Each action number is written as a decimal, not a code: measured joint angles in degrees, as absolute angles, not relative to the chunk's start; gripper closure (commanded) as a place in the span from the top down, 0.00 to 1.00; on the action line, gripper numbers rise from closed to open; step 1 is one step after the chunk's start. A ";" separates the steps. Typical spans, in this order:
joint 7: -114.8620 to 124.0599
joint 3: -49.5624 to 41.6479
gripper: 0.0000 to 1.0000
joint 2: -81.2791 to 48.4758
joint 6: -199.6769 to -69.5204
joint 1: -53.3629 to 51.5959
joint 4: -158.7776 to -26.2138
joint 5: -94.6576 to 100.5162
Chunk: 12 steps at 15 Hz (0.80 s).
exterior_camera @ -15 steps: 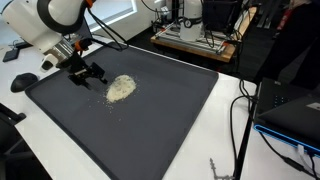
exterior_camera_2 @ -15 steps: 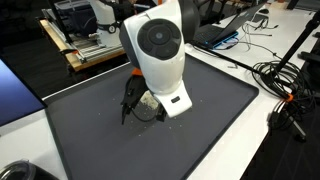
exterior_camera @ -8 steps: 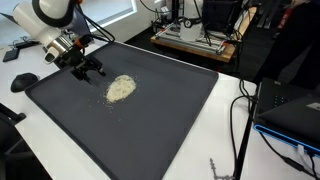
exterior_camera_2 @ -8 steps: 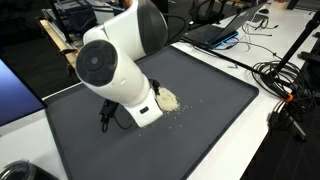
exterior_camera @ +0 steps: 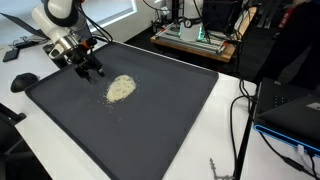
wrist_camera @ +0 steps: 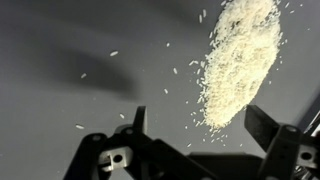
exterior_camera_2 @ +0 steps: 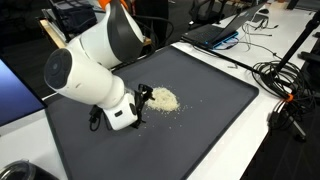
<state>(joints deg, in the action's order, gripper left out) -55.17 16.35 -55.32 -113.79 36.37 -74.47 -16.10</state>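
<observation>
Just beside the rice pile [exterior_camera: 121, 88], the pincer [exterior_camera: 90, 70] hangs low over the black mat [exterior_camera: 150, 130], its fingers spread wide apart and holding nothing. In the wrist view the two dark fingertips [wrist_camera: 138, 118] frame mat with stray grains and the pile's near end, which sits close to one of them, so the pincer is near the rice but not touching it. The rice lies as a flat, elongated heap, with stray grains [wrist_camera: 113, 53] scattered off its edge toward the pincer. It is probably on the dark mat so that the pale grains show up clearly. Beyond the pile the mat ends on a white worktop [exterior_camera: 228, 120]. Well apart from the rice, a computer mouse [exterior_camera: 23, 81] sits past the pincer, and a tangle of cables [exterior_camera_2: 275, 75] lies off the mat's opposite side.
</observation>
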 measured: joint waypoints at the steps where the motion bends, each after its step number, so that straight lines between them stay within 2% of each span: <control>1: -55.58 16.61 1.00 -54.08 -116.27 36.95 -77.24 -16.54; 12: -70.07 14.20 1.00 -37.54 -133.37 38.46 -106.05 -34.37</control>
<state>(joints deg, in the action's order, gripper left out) -70.07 14.20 -37.54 -133.37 38.46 -106.05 -34.37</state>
